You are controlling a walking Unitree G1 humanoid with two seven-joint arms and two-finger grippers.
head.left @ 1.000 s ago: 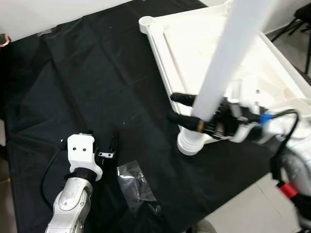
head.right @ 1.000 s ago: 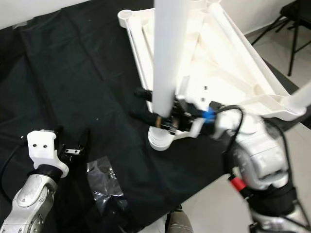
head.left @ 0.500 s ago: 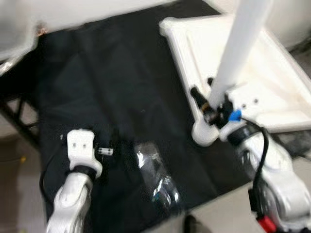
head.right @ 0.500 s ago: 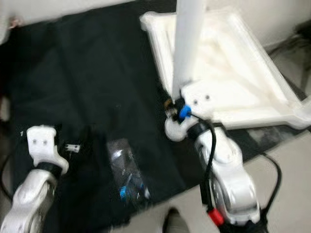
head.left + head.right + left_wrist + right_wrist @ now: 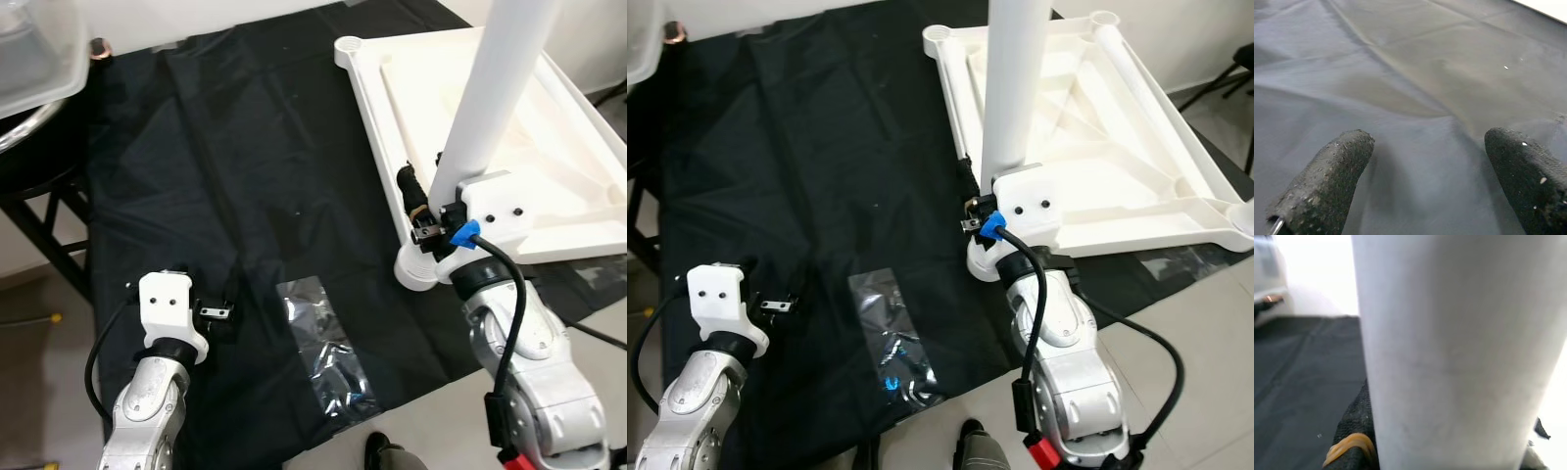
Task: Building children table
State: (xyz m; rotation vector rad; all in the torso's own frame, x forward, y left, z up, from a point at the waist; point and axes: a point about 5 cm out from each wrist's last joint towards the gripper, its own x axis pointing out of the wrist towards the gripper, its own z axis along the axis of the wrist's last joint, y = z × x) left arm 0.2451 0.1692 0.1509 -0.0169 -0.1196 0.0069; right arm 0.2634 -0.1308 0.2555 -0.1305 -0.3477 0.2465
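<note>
The step in hand looked to be seating a leg: the right gripper (image 5: 423,211) was closed around the lower end of the white table leg (image 5: 487,93), which stood upright with its foot at the round corner socket (image 5: 415,271) of the upturned white tabletop (image 5: 1097,127). The tabletop lay underside up on the black cloth (image 5: 245,157), toward the robot's right, with another empty socket (image 5: 350,45) at its far corner. In the right wrist view the leg (image 5: 1454,347) stood hard against the camera, a black finger (image 5: 1354,423) showing beside it. Whether the leg was fully home in the socket could not be told (the wrist housing hid the joint), so the next move probably called for pressing or twisting it straight down while keeping it plumb. The right forearm rose from below with its wrist bent toward the leg. The left gripper (image 5: 1435,176) hovered low over bare cloth, its fingers (image 5: 1332,171) spread apart and holding nothing, just beside a clear plastic bag (image 5: 328,348).
</note>
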